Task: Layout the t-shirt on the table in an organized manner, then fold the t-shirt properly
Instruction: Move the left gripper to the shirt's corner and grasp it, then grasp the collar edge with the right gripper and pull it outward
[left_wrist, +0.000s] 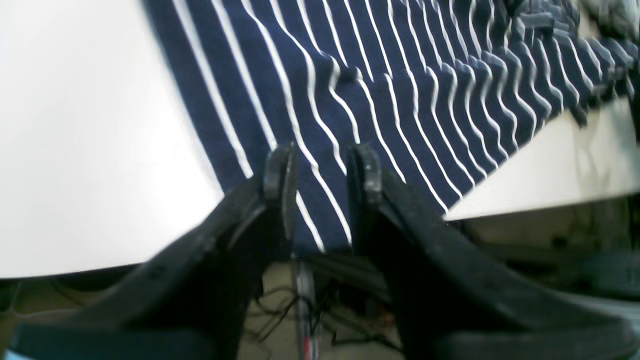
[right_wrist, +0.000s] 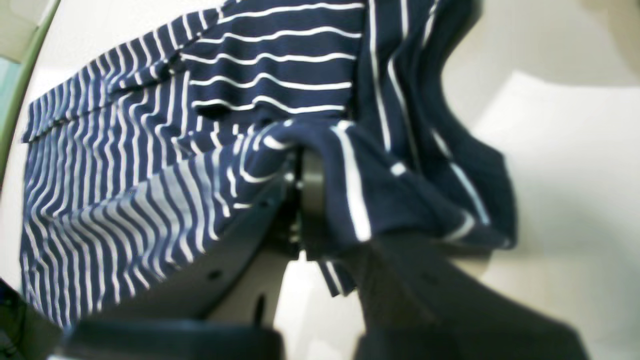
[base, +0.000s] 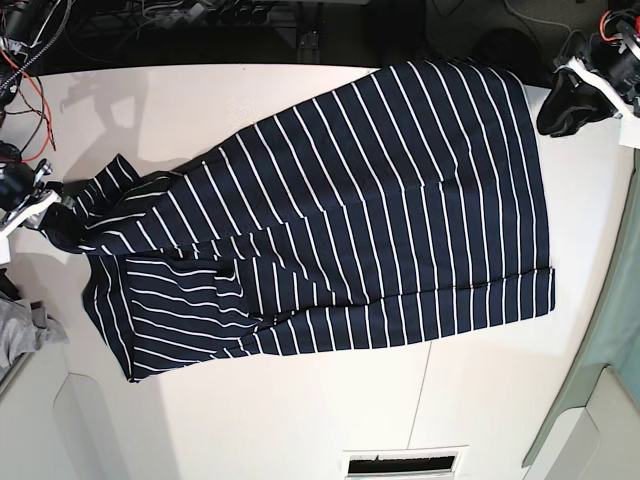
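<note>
The navy t-shirt (base: 380, 200) with thin white stripes lies spread across the white table (base: 200, 110), its hem toward the right of the base view and a bunched sleeve end at the left. My left gripper (left_wrist: 322, 172) stands open at the table's far corner, the t-shirt (left_wrist: 400, 90) hem lying just beyond its fingertips (left_wrist: 280, 175); in the base view the left gripper (base: 552, 118) sits beside the shirt's top right corner. My right gripper (right_wrist: 320, 170) is shut on a bunched fold of the t-shirt (right_wrist: 125, 150), at the left edge of the base view (base: 45, 210).
A small grey cloth (base: 20, 330) lies at the left edge. Cables and gear (base: 200, 15) crowd the floor behind the table's far edge. A thin seam (base: 420, 400) and a vent slot (base: 400, 462) mark the tabletop near the bottom.
</note>
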